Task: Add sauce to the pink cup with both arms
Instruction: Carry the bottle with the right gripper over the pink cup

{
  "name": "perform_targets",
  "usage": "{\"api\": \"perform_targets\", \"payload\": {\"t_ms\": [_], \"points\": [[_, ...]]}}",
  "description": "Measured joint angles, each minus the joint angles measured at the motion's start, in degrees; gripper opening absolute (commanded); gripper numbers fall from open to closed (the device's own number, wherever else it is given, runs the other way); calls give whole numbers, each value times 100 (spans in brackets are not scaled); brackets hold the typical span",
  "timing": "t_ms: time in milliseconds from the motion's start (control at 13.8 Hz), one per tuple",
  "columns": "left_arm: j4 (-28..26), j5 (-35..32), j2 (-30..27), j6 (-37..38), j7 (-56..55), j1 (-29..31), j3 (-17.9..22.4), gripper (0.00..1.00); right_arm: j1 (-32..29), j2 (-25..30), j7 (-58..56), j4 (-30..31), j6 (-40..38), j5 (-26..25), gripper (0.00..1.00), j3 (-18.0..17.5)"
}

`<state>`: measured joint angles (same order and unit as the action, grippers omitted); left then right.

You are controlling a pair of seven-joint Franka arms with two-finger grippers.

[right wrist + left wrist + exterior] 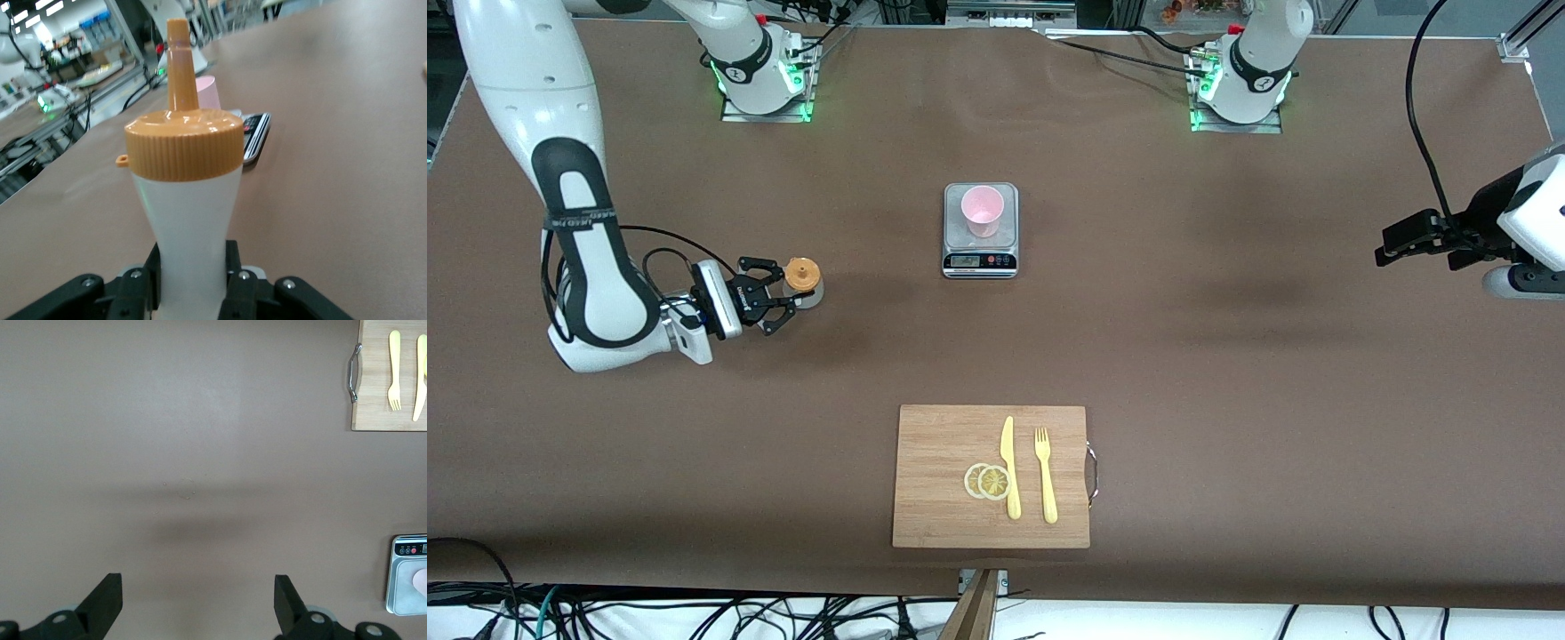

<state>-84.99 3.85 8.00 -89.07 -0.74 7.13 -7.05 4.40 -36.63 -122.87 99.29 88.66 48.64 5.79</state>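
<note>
The sauce bottle (803, 280), whitish with an orange nozzle cap (183, 143), stands upright toward the right arm's end of the table. My right gripper (781, 300) reaches in level and low, and is shut on the bottle's body (190, 220), one finger pressed on each side. The pink cup (983, 210) sits on a small kitchen scale (980, 260) at mid-table, and also shows past the bottle as the cup (208, 92). My left gripper (1385, 247) waits open and empty over the left arm's end of the table, its fingers (107, 593) wide apart above bare cloth.
A wooden cutting board (934, 498) lies nearer the front camera than the scale. It carries two lemon slices (987, 481), a yellow knife (1009, 467) and a yellow fork (1045, 476). Brown cloth covers the table. Cables hang along the front edge.
</note>
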Motion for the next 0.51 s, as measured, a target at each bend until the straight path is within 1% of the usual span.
{"api": "perform_targets", "payload": {"t_ms": [290,507], "points": [[16,0,0,0,0,0,0,100,693,556,1255,-56,375,-820,5,-11],[19,0,0,0,0,0,1,100,1234,707,2227,-311,450,-1467,5,-31]]}}
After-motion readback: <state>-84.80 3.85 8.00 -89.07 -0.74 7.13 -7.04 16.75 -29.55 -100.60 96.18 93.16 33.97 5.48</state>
